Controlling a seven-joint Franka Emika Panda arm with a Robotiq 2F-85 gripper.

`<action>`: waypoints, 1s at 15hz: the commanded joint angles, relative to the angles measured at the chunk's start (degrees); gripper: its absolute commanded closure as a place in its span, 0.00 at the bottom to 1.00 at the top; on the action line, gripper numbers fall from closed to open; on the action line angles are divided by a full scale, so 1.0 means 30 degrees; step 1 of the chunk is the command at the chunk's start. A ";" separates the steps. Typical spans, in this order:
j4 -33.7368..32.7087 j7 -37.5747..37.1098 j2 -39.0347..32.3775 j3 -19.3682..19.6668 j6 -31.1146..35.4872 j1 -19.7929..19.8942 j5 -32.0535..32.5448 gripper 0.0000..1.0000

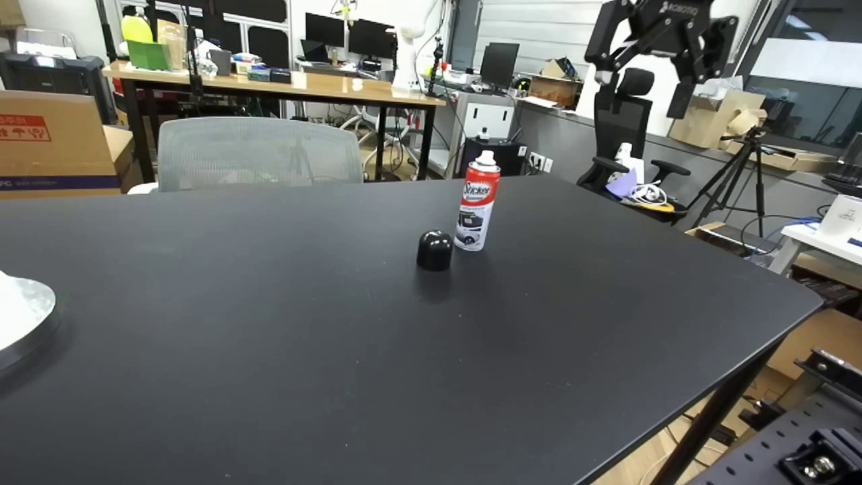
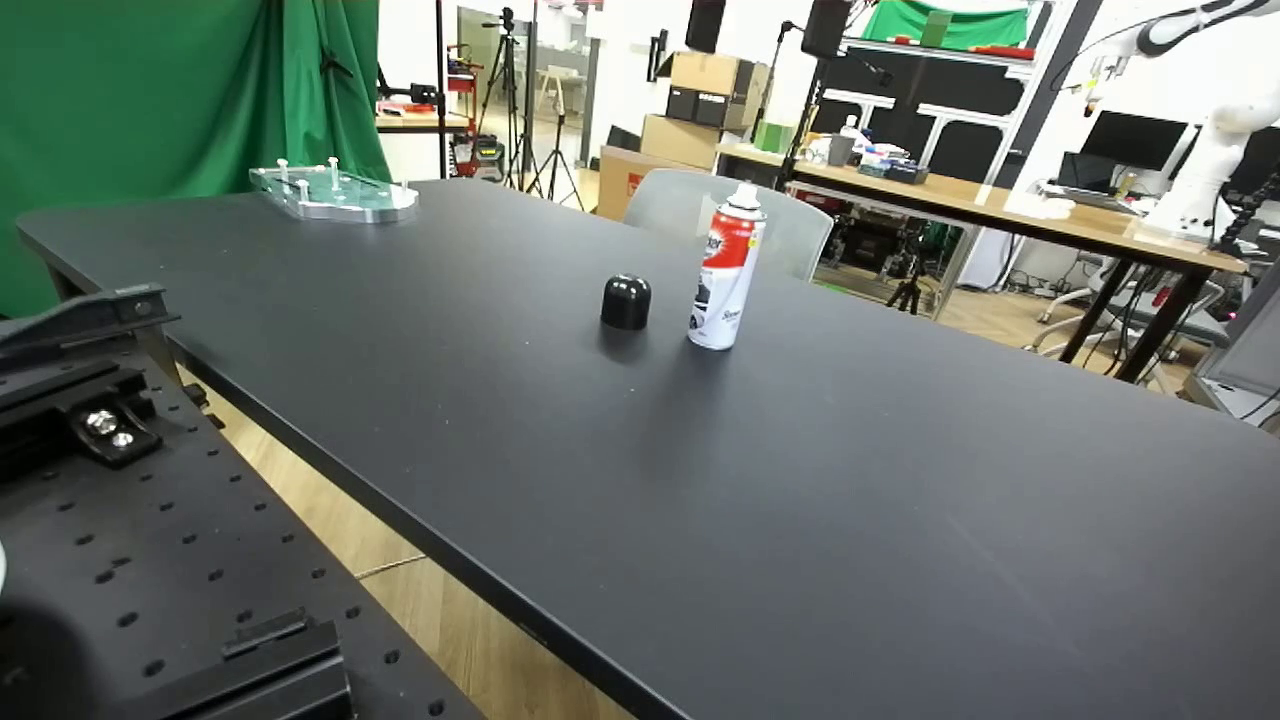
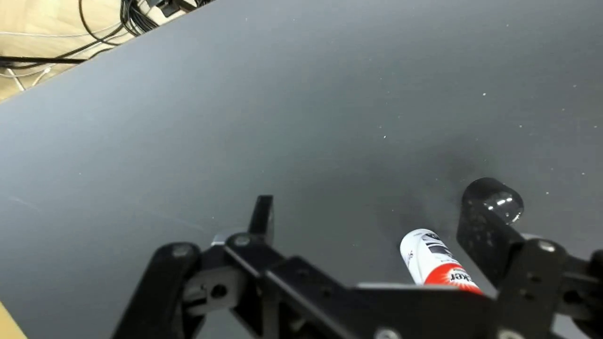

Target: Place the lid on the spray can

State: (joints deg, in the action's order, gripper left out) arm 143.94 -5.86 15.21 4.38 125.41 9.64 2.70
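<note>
The black lid [image 1: 434,250] stands dome-up on the dark table beside the spray can [image 1: 477,202], with a small gap between them. Both also show in an exterior view, the lid [image 2: 626,302] and the upright can [image 2: 727,268]. The can is white with a red upper part and a bare white nozzle. My gripper [image 1: 643,91] is open and empty, high above the table. In the wrist view, the can [image 3: 426,259] shows between the spread fingers [image 3: 370,212], its top hidden by the gripper body. The lid [image 3: 492,200] is partly behind the right finger.
The dark table [image 1: 303,337] has a grey mesh chair [image 1: 259,151] at its far edge. A clear plate with pegs [image 2: 335,192] lies at a table end. A perforated black mount [image 2: 200,560] stands beside the table's near edge. A round white object [image 1: 23,313] stands at the table's left.
</note>
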 commanded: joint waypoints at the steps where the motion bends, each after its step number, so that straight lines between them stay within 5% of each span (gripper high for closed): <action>1: -0.1773 -0.1333 -0.3346 -0.0494 0.1569 -0.0540 0.0601 0.00; 8: -0.3532 -0.2053 -0.7817 -0.0844 0.5240 -0.2057 -0.0590 0.00; 11: -0.4338 -0.1334 -0.9345 -0.1294 0.5958 -0.2534 -0.2680 0.00; 15: -0.4122 -0.1177 -0.9461 -0.1275 0.5962 -0.2843 -0.2926 0.00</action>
State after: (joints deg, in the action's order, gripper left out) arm 131.65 -9.50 -13.21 0.09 143.47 1.55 -5.93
